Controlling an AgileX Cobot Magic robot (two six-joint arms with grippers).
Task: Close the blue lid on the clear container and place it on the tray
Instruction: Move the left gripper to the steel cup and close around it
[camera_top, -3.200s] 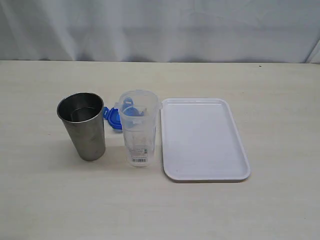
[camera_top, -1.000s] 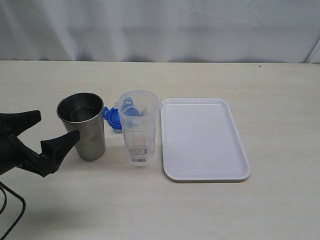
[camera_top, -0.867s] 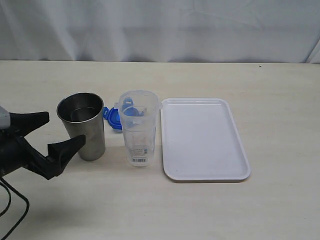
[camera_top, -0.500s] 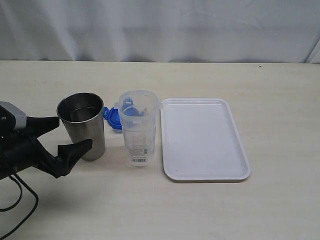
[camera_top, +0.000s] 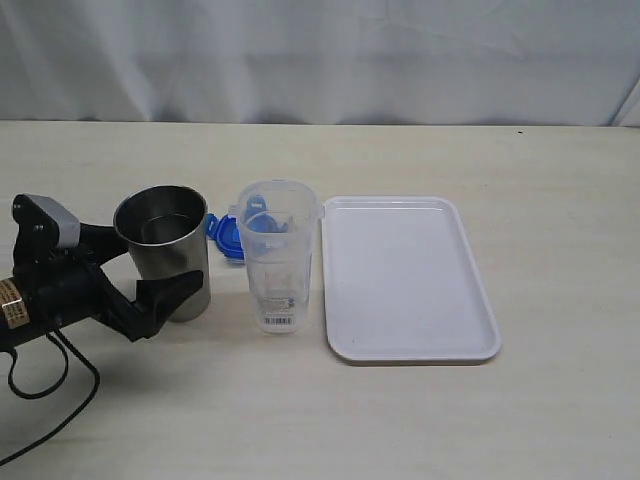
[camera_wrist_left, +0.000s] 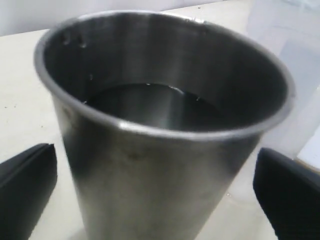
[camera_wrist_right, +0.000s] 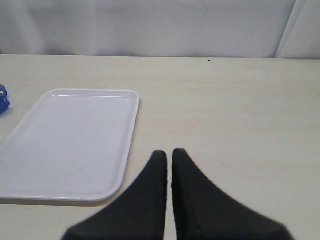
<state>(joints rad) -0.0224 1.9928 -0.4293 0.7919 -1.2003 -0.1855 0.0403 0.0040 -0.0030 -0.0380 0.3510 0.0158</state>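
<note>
- The left end effector sits at the left of the exterior frame with its two black fingers spread wide, one on either side of a steel cup.
- In the left wrist view a gap shows between each finger and the cup wall, so nothing is pinched.
- The cup stands upright on the pale surface, left of centre. Its inside looks dark and glossy, and I cannot tell whether that is liquid or a reflection.
- The clear container stands upright just right of the cup, near the middle of the frame, open at the top, with a barcode label near its base.
- The blue lid lies on the surface behind the gap between cup and container. Part of it shows through the container's clear wall.
- The tray, white and rectangular, lies flat just right of the container, with a narrow gap between them.
- The right end effector appears only in its own wrist view. Its fingers are pressed together, holding nothing, above bare surface near one corner of the tray.
</note>
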